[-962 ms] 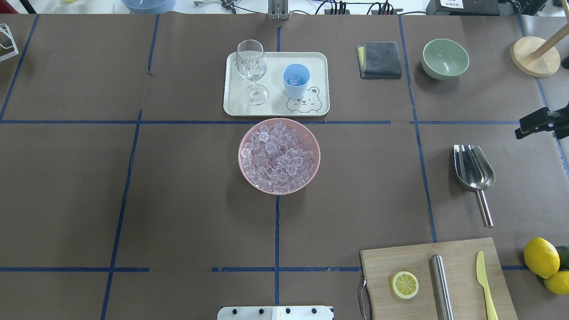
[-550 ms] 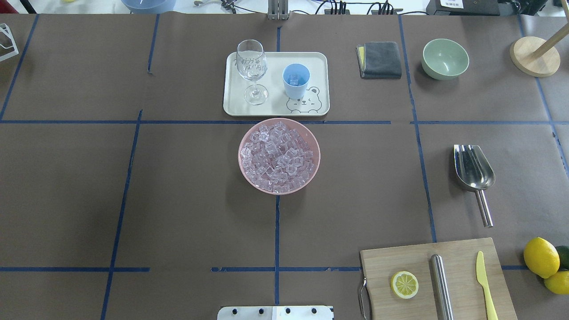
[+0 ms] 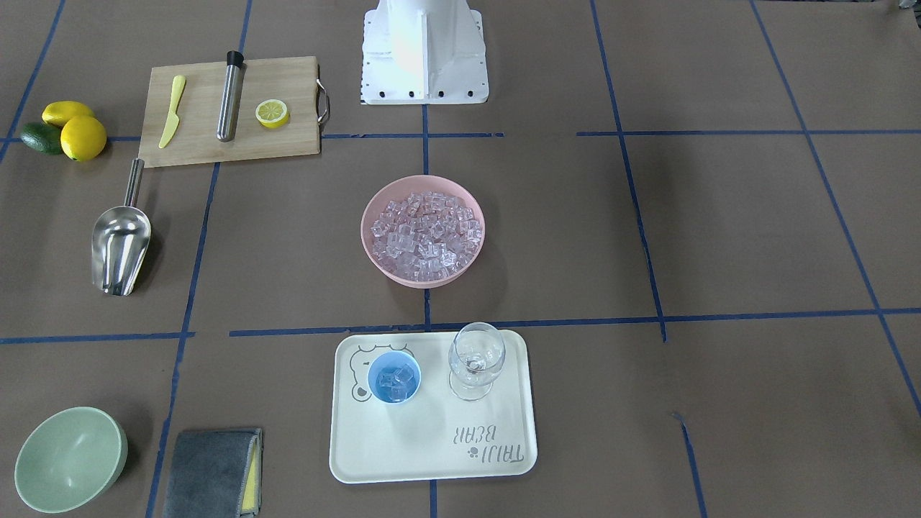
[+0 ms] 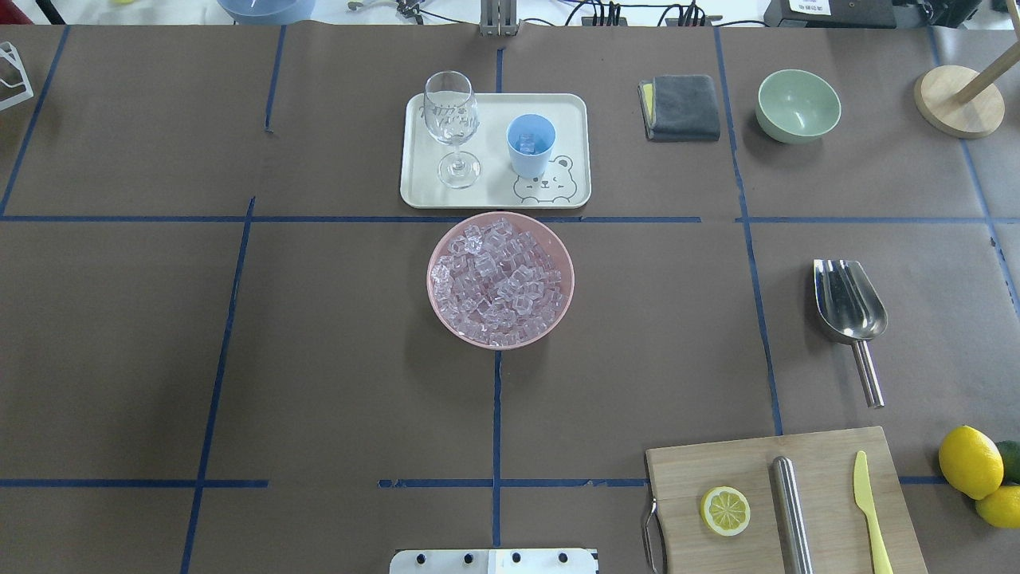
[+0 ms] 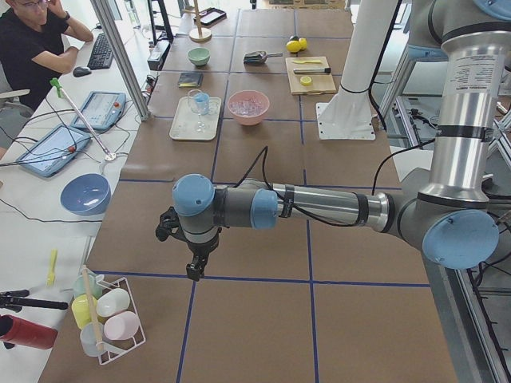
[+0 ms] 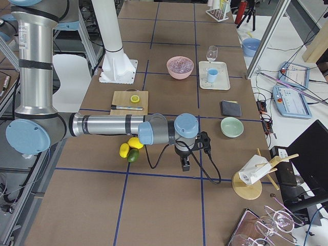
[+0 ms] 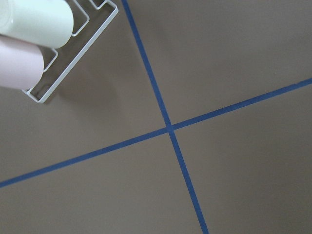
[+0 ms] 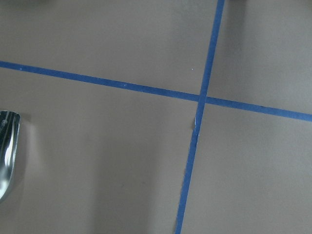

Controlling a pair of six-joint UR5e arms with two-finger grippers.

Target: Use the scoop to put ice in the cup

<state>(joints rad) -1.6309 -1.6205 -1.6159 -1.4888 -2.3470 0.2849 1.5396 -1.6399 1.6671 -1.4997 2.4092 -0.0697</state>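
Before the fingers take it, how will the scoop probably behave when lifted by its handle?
The scoop looks like polished steel: probably stiff, perhaps slippery. Its wide trough on a thin handle may droop forward.

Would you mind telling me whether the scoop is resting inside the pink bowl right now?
No, the scoop lies on the table well to the side of the pink bowl, which holds only ice.

Overhead and front cameras are facing each other, sharing the tray [image 4: 492, 187]; wrist cameras are viewing surface [image 7: 234, 48] close below left hand [image 5: 194, 273] and right hand [image 6: 184, 165].
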